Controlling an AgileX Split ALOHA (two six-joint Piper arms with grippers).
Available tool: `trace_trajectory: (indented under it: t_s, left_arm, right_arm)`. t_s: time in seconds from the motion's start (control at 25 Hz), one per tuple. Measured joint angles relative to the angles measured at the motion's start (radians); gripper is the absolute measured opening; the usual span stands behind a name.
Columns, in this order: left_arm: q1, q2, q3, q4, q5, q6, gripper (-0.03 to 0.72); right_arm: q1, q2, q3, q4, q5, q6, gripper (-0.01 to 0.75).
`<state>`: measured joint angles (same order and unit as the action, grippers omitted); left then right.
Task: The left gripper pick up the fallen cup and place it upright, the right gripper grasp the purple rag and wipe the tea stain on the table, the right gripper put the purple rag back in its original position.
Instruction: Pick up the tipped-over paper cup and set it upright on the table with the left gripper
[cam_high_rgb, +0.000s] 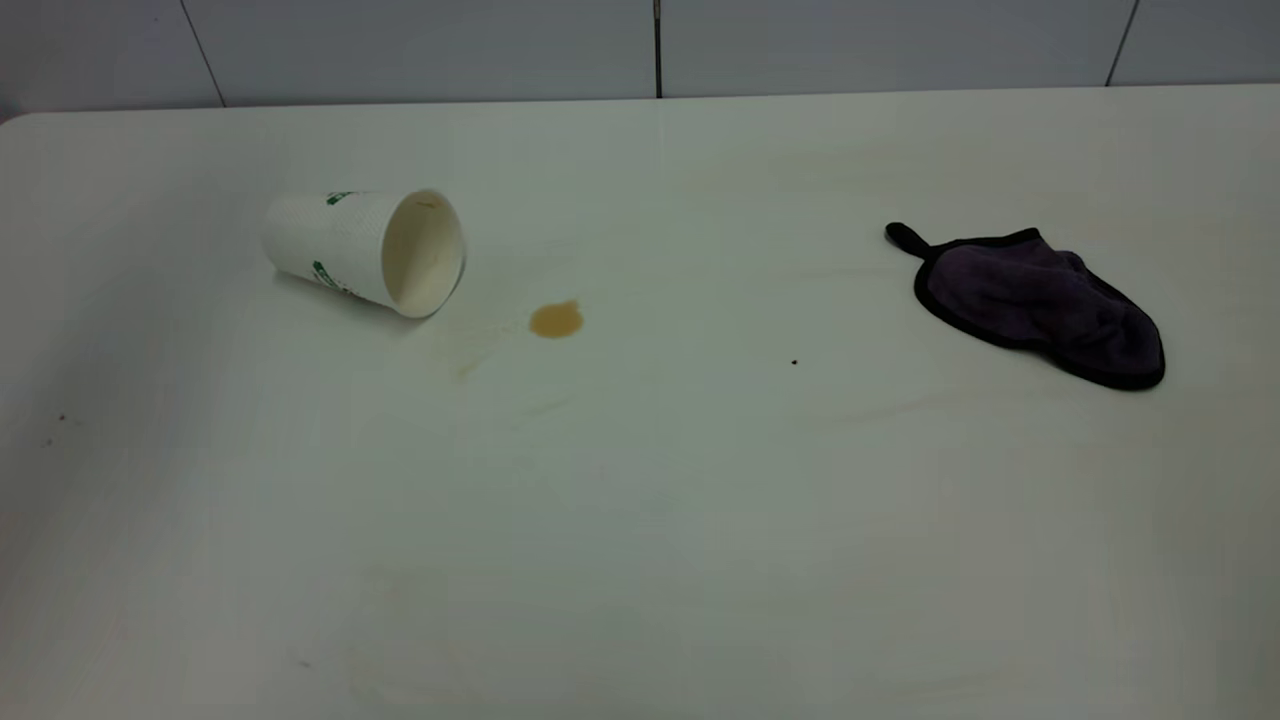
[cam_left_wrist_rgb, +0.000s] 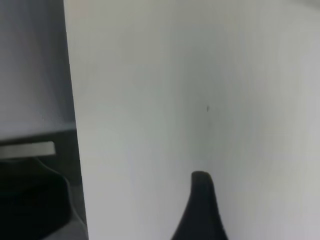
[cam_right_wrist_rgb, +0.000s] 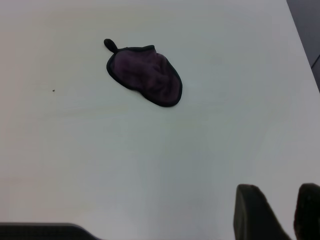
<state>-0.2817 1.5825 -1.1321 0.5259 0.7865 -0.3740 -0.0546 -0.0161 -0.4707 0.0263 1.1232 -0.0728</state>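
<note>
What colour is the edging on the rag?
Black, around a dark purple rag; it shows best in the exterior view.

Exterior and right wrist views share the purple rag (cam_high_rgb: 1040, 302)

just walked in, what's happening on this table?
Nothing handled yet. The cup lies on its side on the table, mouth toward the tea stain. The purple rag sits untouched on the right. The right gripper hangs open, away from the rag; only one finger of the left gripper shows, over bare table.
</note>
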Motion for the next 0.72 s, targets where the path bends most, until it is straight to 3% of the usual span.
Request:
trace_trajectory:
  t_s: [0.16,0.36,0.72]
  left_arm:
    - [-0.136,0.181,-0.106,0.109,0.019,-0.109,0.659]
    - [-0.244,0.372,-0.214,0.159,0.018,-0.147,0.659]
    - [-0.286,0.659,-0.336,0.359,-0.01,-0.277,0.628]
  right_arm:
    - [0.0,0.0,0.0,0.0,0.0,0.0,0.239]
    - [0.0,0.0,0.0,0.0,0.0,0.0,0.239]
    - [0.0,0.0,0.0,0.0,0.0,0.0,0.239]
